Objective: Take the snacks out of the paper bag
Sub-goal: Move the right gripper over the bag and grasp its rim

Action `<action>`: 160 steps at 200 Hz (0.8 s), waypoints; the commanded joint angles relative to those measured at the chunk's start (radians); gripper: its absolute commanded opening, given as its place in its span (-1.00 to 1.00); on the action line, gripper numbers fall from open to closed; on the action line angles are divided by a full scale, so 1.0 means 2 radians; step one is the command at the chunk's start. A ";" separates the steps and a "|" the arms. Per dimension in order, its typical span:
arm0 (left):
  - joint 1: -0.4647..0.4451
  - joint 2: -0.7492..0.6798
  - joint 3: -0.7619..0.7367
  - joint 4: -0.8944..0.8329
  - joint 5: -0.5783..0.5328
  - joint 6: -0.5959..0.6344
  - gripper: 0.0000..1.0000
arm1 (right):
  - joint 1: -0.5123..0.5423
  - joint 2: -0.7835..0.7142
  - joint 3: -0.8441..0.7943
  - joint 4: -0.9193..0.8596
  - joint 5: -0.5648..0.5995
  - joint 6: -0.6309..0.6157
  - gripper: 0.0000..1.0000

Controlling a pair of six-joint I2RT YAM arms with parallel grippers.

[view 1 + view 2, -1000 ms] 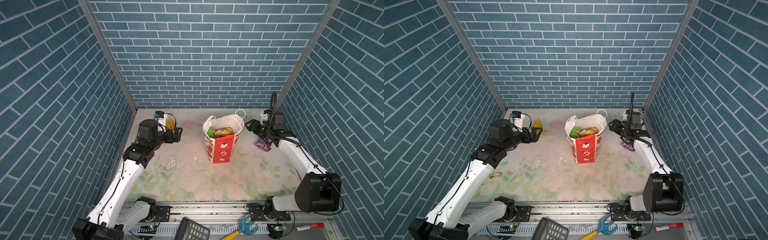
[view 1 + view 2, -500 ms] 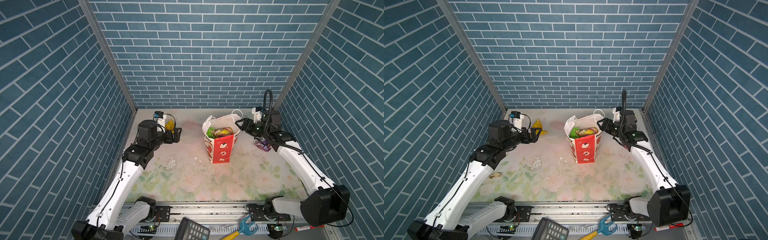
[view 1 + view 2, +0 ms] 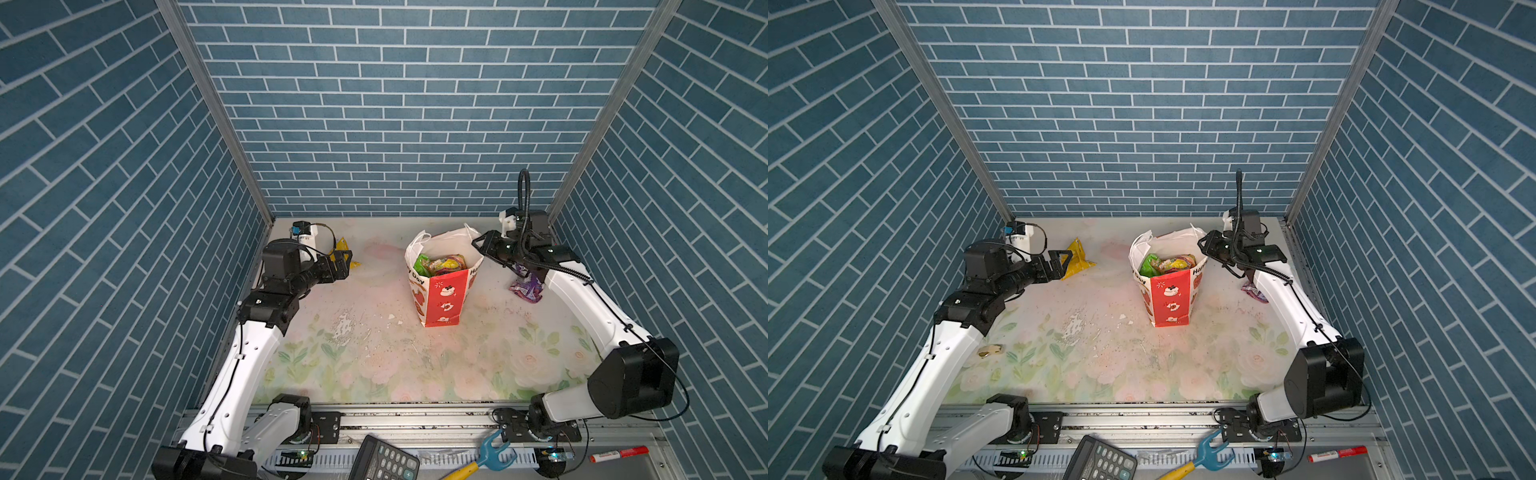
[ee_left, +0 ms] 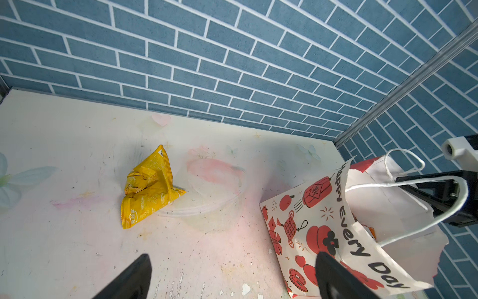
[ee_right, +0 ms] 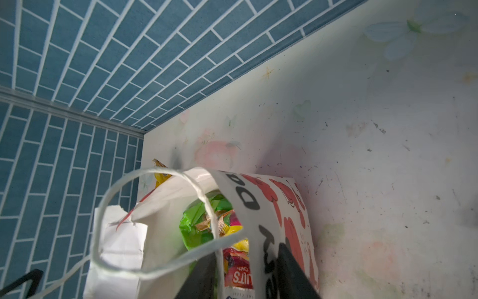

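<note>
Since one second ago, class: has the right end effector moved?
Yes. The right end effector moved left, toward the paper bag, reaching its rim.

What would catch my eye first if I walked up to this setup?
Probably the red-and-white paper bag standing in the middle of the table, its open top stuffed with bright snack packets, with the right gripper at its rim. Next, the crumpled yellow packet lying at the back beside the open left gripper, and a purple packet lying right of the bag.
</note>
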 commanded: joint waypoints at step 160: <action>0.003 0.006 -0.002 0.013 0.021 -0.010 0.99 | 0.002 0.094 0.192 -0.113 0.110 -0.089 -1.00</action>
